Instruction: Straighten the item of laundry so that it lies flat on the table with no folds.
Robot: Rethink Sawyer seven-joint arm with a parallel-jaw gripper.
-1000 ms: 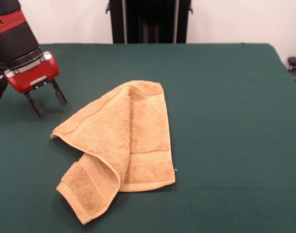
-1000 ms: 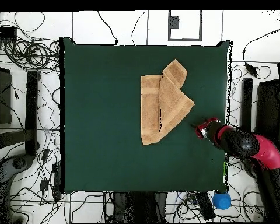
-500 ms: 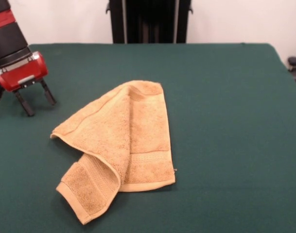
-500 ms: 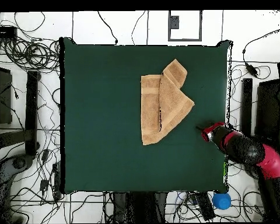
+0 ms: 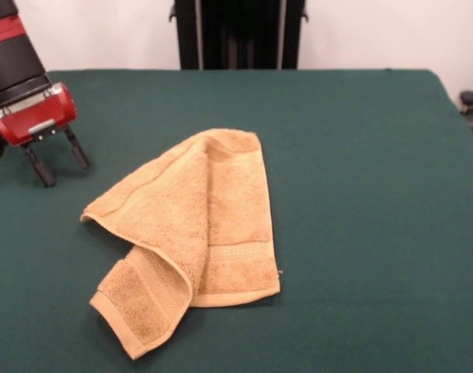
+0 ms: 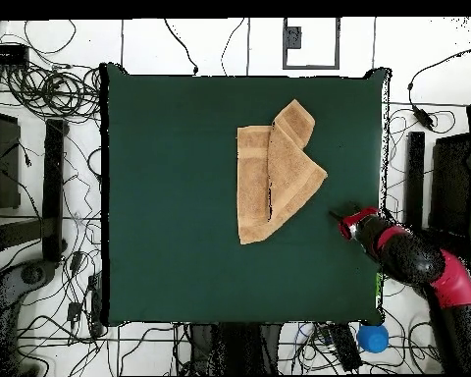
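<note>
The towel (image 5: 191, 233) lies folded over; the gripper (image 5: 57, 162) stands beside it, jaws released; best pinch the folded flap's corner.

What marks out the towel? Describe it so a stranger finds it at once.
Start at the dark green table. Near its middle lies the orange-tan terry hand towel, the only cloth there. One side is folded diagonally over the rest, a woven band stripe shows, and the open red pincer hangs clear beside it.

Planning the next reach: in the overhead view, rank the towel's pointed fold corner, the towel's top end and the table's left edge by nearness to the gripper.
From the gripper:
1. Pointed fold corner, just up-left.
2. Towel's top end, higher up.
3. Table's left edge, far across.
</note>
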